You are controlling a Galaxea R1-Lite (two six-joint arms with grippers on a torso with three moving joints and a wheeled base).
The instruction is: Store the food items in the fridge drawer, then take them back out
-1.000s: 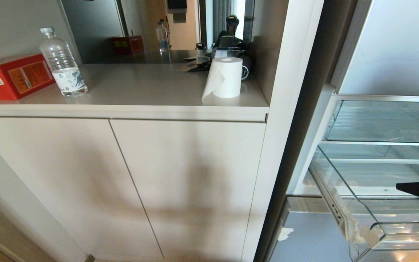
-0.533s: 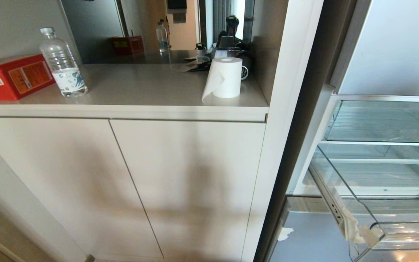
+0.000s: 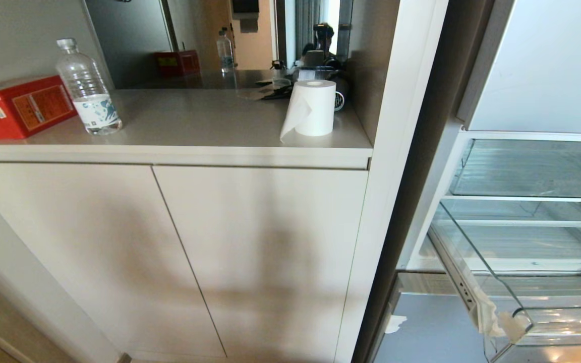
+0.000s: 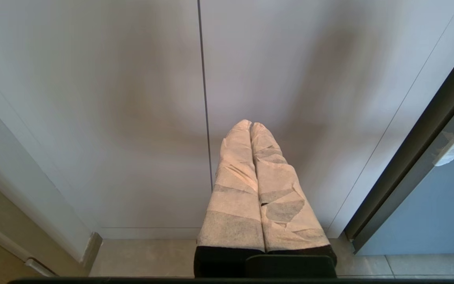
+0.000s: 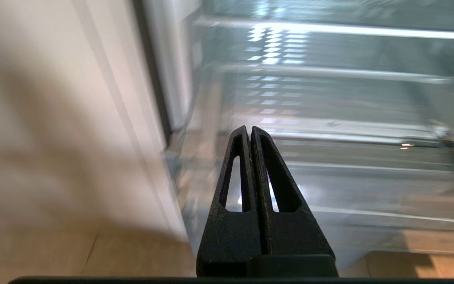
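Our right claw point(image 5: 250, 132) is clenched on nothing, hanging in front of the open fridge and facing the clear fridge drawer point(image 3: 547, 302), which stands pulled out. It's outside the head view. Left claw point(image 4: 250, 125) is also clenched and empty, parked facing the cabinet doors point(image 3: 194, 252). No food item shows in any view and the drawer looks empty, so we can't say where it is. Our read: we're between steps with nothing in hand. Next move calls for locating the item, then spreading the right claw's fingers for a pick.
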